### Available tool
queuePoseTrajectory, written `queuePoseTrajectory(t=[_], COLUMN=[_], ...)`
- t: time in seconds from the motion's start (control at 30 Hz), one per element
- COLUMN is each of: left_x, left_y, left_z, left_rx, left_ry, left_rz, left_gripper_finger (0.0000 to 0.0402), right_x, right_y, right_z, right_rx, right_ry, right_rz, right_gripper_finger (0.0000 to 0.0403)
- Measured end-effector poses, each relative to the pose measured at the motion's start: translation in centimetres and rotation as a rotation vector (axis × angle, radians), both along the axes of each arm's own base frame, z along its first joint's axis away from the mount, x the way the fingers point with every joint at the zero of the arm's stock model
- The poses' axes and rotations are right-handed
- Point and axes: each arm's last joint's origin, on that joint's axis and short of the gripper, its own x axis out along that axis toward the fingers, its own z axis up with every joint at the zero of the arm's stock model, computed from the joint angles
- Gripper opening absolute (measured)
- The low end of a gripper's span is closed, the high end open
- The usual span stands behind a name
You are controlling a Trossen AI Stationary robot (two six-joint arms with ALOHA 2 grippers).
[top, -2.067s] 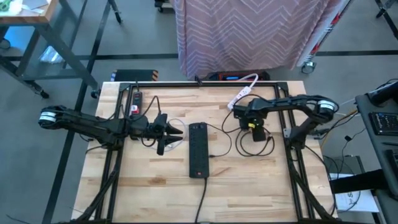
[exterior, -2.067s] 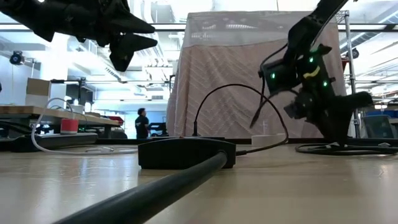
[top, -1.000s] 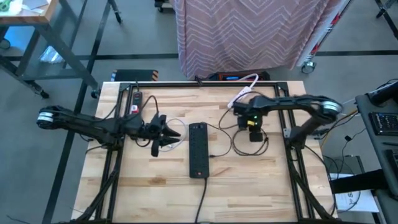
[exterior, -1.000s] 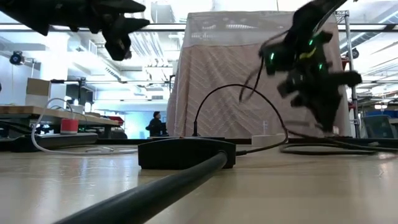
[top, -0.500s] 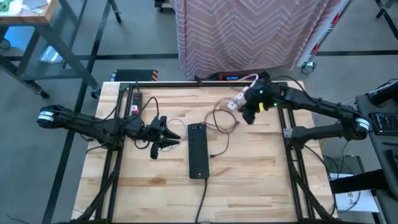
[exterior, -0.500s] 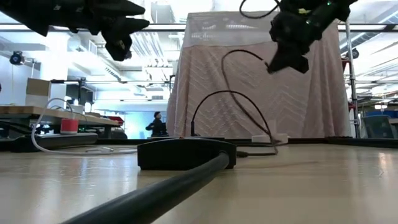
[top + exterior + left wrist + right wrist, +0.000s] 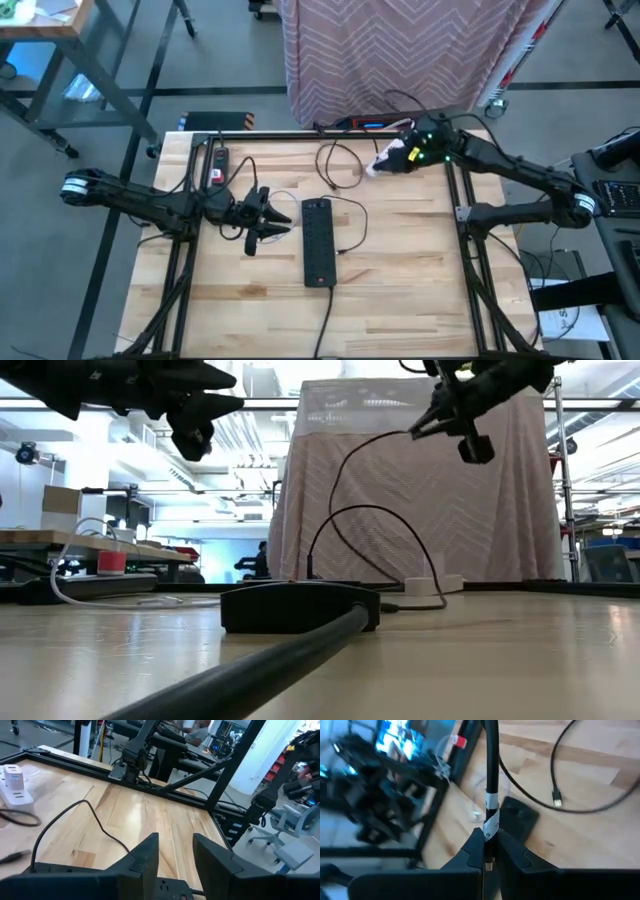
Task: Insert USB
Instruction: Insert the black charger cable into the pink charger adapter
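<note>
A black power strip (image 7: 320, 240) lies flat in the middle of the table, also low in the low view (image 7: 300, 607). My right gripper (image 7: 405, 155) is raised near the far edge and shut on a thin black USB cable (image 7: 330, 165). The cable hangs from it in a long curve (image 7: 335, 480) down to the table. A USB plug (image 7: 557, 800) shows at a cable end over the wood. My left gripper (image 7: 283, 220) hovers open just left of the strip, high above the table in the low view (image 7: 195, 420). Its fingers (image 7: 176, 852) stand over the table. My right gripper (image 7: 489, 837) pinches the black cable between its two fingers at a white label band (image 7: 490, 822). The cable runs on past the fingertips, along the fingers. This stretch is lifted well clear of the table, and the rest hangs slack below (image 7: 345, 550).
A white power strip (image 7: 385, 160) lies near the far edge under the right arm. A second black strip with a red switch (image 7: 218, 165) sits far left. The middle strip's thick cord (image 7: 325, 320) runs to the near edge. A black frame borders the table; a draped stand rises behind it.
My right gripper has risen and swung from right of the strip toward the far edge, after closing on the cable. The cable's coil has been pulled off the table right of the strip and drawn out into a long hanging loop reaching leftward.
</note>
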Motion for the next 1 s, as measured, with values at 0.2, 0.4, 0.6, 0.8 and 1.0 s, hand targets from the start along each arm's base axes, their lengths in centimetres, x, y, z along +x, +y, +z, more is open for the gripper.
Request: queuePoseTrajectory(t=[0.2,0.4,0.6,0.8,1.0], left_x=[0.0,0.0,0.0,0.0,0.0], left_y=[0.0,0.0,0.0,0.0,0.0], left_z=[0.0,0.0,0.0,0.0,0.0], left_rx=[0.000,-0.002,-0.022,-0.028,-0.010], left_ry=[0.000,0.001,0.005,0.005,0.003], left_rz=[0.000,0.000,-0.006,-0.006,-0.008], left_gripper_finger=[0.0094,0.0091,0.0099,0.0107,0.0104], right_x=[0.0,-0.4,-0.6,-0.9,-0.3], right_y=[0.0,0.2,0.3,-0.3,-1.5], right_z=[2.4,5.2,5.9,4.1,-0.8], right_rx=[0.088,0.067,-0.139,-0.405,-0.672], right_ry=[-0.076,-0.121,-0.052,0.135,0.305], right_rz=[-0.031,-0.018,0.057,0.009,-0.073], right_gripper_finger=[0.0007,0.0007,0.0007,0.0007,0.0007])
